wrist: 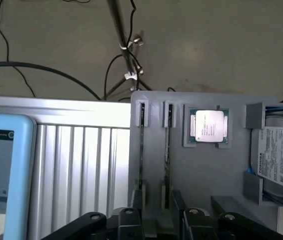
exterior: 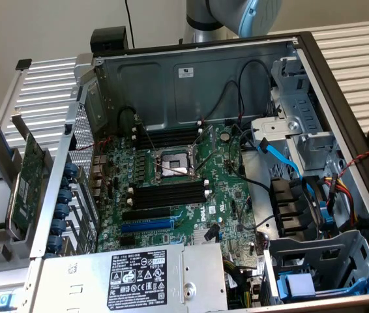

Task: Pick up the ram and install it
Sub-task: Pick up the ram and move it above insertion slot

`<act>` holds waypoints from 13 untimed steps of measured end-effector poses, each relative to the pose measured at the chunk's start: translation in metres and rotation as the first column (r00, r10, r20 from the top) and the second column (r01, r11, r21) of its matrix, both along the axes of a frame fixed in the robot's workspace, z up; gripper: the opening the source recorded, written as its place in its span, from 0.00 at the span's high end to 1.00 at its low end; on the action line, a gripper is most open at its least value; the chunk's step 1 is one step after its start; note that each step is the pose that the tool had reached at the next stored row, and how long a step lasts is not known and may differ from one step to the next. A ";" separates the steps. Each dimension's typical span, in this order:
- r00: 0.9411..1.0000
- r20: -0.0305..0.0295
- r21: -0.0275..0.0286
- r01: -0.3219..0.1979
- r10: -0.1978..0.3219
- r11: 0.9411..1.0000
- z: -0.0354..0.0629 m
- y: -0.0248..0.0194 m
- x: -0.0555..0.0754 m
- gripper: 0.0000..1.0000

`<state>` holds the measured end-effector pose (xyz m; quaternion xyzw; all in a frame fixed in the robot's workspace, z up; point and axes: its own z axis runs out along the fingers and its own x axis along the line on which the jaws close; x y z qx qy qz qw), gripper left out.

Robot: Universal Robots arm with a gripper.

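The gripper [wrist: 157, 227] hangs with its black fingers [wrist: 128, 220] spread wide and nothing between them, right above the near end of a grey holder tray [wrist: 206, 170]. Two thin green boards stand on edge in the tray's narrow grooves, side by side and parallel. One ram stick [wrist: 141, 150] and a second ram stick [wrist: 167, 150] run straight away from the fingers. The open gap sits over the ends of the pair, and I cannot tell which of the two it is lined up with. Neither stick is touched.

Just beside the second stick, a square silver processor chip [wrist: 209, 126] lies flat in its own recess in the tray. Beyond the chip a hard drive [wrist: 281, 160] with a white label rests against grey brackets. On the other side of the sticks the tray gives way to the ribbed metal table [wrist: 81, 165], where a pale blue-framed screen [wrist: 1, 170] lies. Dark cables [wrist: 56, 75] trail over the floor behind.

In the exterior view the arm [exterior: 233, 13] rises behind the open computer case [exterior: 197, 78]. Inside lies the green motherboard [exterior: 191, 218], its long black memory slots [exterior: 170, 193] flanking the processor socket [exterior: 171, 166]. A wider green expansion card [exterior: 25, 186] stands outside the case at the exterior view's left, and the power supply [exterior: 139, 277] sits along the near edge.
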<state>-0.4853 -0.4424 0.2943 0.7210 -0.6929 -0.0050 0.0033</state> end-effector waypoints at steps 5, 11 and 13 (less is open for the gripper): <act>1.000 0.000 0.001 -0.004 0.004 1.000 -0.0090 -0.0076 0.000 0.64; 1.000 0.000 0.002 -0.008 0.008 1.000 -0.0200 -0.0117 0.000 0.64; 1.000 0.000 0.002 -0.008 0.008 1.000 -0.0235 -0.0122 0.000 0.64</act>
